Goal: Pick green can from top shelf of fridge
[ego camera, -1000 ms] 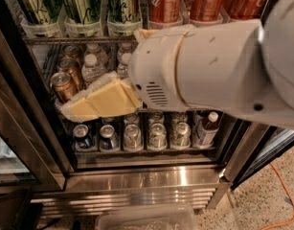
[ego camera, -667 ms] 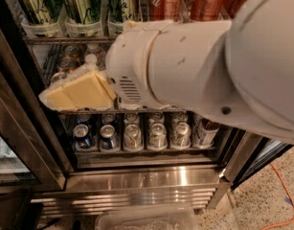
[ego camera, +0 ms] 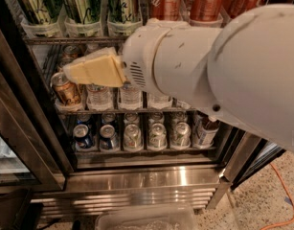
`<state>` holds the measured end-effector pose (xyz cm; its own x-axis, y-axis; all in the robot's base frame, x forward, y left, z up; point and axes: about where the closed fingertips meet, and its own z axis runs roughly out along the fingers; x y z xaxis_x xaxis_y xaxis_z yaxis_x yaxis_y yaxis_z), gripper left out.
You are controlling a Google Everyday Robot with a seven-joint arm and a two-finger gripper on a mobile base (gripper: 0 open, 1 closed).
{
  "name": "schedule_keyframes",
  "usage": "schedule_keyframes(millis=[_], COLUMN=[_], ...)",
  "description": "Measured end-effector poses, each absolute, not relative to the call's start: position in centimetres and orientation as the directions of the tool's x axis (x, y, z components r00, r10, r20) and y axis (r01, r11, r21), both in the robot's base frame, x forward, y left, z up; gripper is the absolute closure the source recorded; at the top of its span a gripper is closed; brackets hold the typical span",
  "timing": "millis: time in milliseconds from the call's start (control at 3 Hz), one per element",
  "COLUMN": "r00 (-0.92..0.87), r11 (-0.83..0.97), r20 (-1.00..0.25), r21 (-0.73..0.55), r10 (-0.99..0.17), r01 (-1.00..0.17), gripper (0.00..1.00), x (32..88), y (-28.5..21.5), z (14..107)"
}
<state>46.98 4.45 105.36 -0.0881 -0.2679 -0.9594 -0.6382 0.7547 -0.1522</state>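
Three tall pale-green cans stand in a row at the left of the top shelf of the fridge; the middle green can is the clearest. My gripper, cream-coloured, points left in front of the second rack, just below the top shelf's front rail and under the green cans. It holds nothing that I can see. My large white arm covers the right half of the middle rack.
Red Coca-Cola cans fill the right of the top shelf. A gold-brown can and water bottles stand on the second rack, small cans on the lowest. The glass door stands open at left. A clear bin lies on the floor.
My gripper has moved a little, at about the same height, to just under the top shelf's rail, and the arm has come nearer the camera.
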Motion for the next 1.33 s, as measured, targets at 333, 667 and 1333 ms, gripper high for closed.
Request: schedule_keyframes(millis=[333,667,1333], r00=[-0.110,-0.110,-0.019], r11=[0.798,0.798,0.850], r20=[-0.967,-0.967,-0.983], r21=[-0.121,-0.121,-0.149], r10=[-0.228,-0.228,-0.183], r01=[-0.590,-0.590,-0.504], gripper=[0.00,0.00,0.00], x=[49.8,49.8,50.5], y=[2.5,2.5,3.5], z=[104.9,104.9,106.1])
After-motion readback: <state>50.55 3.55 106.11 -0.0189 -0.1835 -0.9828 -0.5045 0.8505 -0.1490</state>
